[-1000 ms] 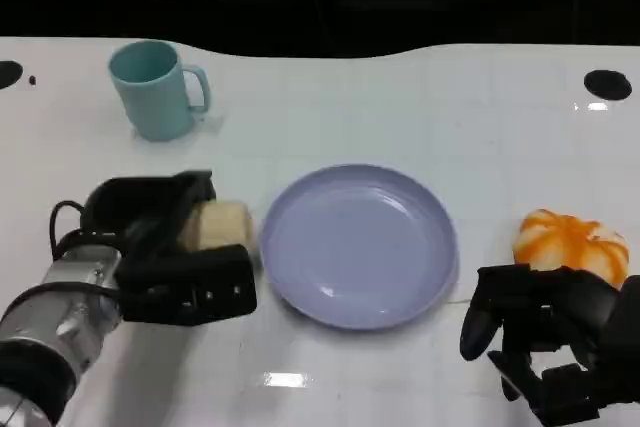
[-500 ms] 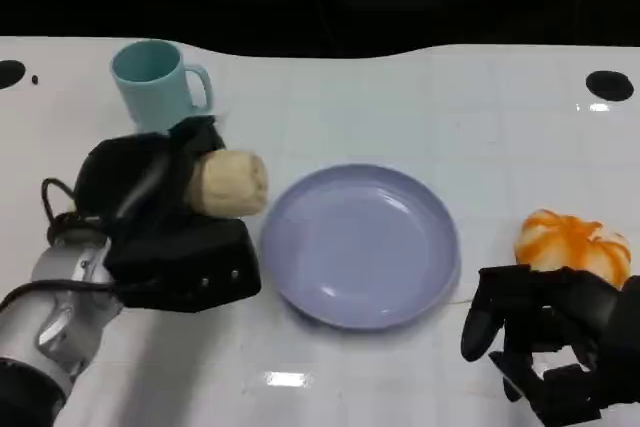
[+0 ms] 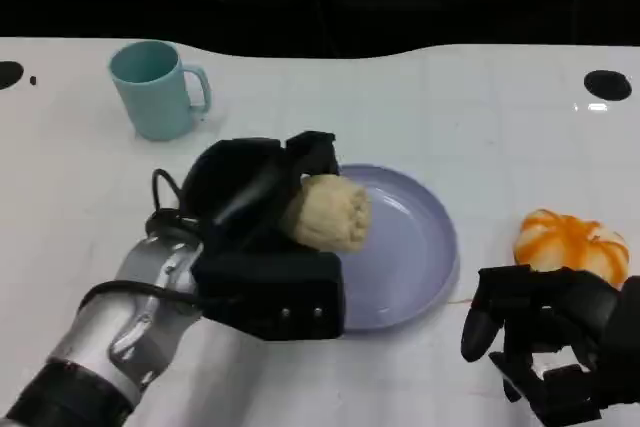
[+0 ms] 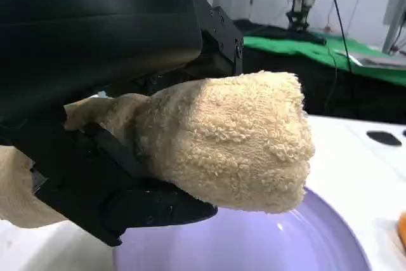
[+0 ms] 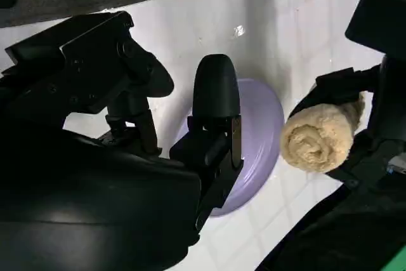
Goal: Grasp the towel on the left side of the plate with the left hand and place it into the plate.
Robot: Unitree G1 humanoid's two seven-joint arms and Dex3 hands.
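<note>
My left hand (image 3: 262, 237) grips a rolled beige towel (image 3: 327, 212) and holds it in the air above the left part of the lavender plate (image 3: 410, 247). The left wrist view shows the towel (image 4: 235, 141) clamped between the black fingers (image 4: 152, 204), with the plate (image 4: 298, 245) just beneath it. From the right wrist camera the towel (image 5: 320, 136) hangs beside the plate (image 5: 257, 134). My right hand (image 3: 545, 342) rests at the lower right of the table, fingers curled and holding nothing.
A teal mug (image 3: 155, 89) stands at the back left. An orange-and-white pumpkin-shaped object (image 3: 572, 244) lies right of the plate, just above my right hand. Dark round holes mark the table's far corners (image 3: 607, 84).
My left hand lifted the towel off the table left of the plate and carried it rightward over the plate's left part. The right hand stayed still.
</note>
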